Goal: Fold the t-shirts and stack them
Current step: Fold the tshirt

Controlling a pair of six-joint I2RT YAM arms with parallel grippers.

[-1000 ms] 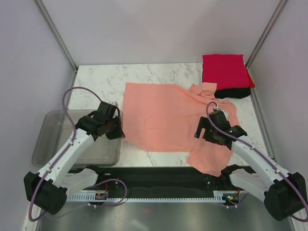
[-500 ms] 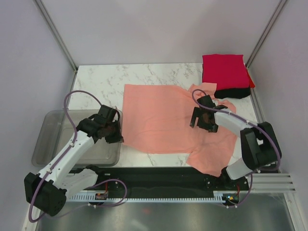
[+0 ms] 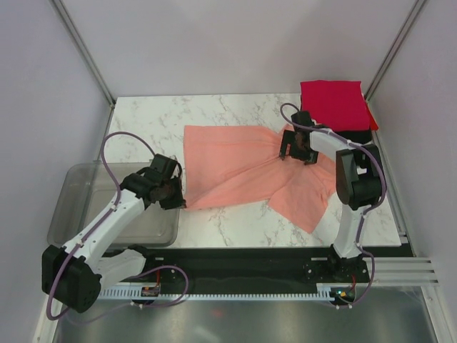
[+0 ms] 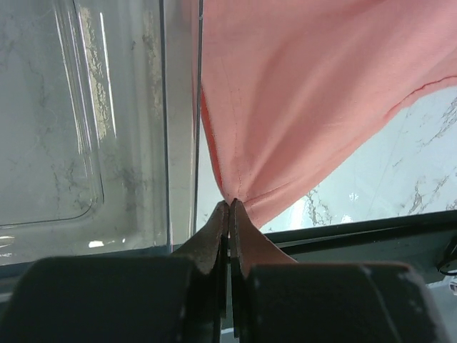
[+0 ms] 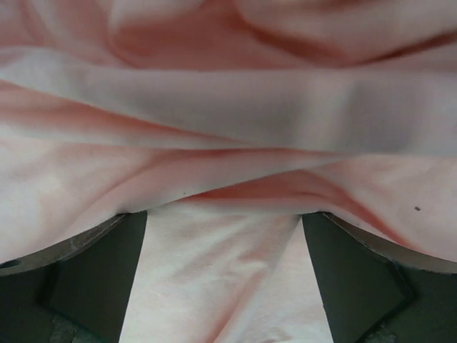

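1. Marble-patterned worktop point(image 3: 157, 121) is carrying the salmon-pink t-shirt point(image 3: 235, 161), which is lying across its middle, only partly spread and running in long diagonal creases instead of sitting flat.
2. At the shirt's near-left corner the left hand point(image 4: 229, 214) is pinching the hem, its fingers pressed fully together on the cloth (the wrist view is showing the fabric fanning away from the tips). It is working low over the worktop, just beside the tub wall. I judge it is drawing that corner outward so the body pulls taut for a fold.
3. At the far-right end of the shirt the right hand point(image 3: 295, 148) is pushing down into bunched cloth. Its fingers are standing as wide apart as they go, with folds draping over both, and they are clamping nothing. It is probably lining up to gather a fold there.
4. Just beyond that hand, a folded red t-shirt point(image 3: 334, 103) is sitting in the far-right corner, likely the stack the pink one is heading for.
5. Near the left edge a grey see-through tub point(image 3: 86, 207) is standing, taking no part right now.
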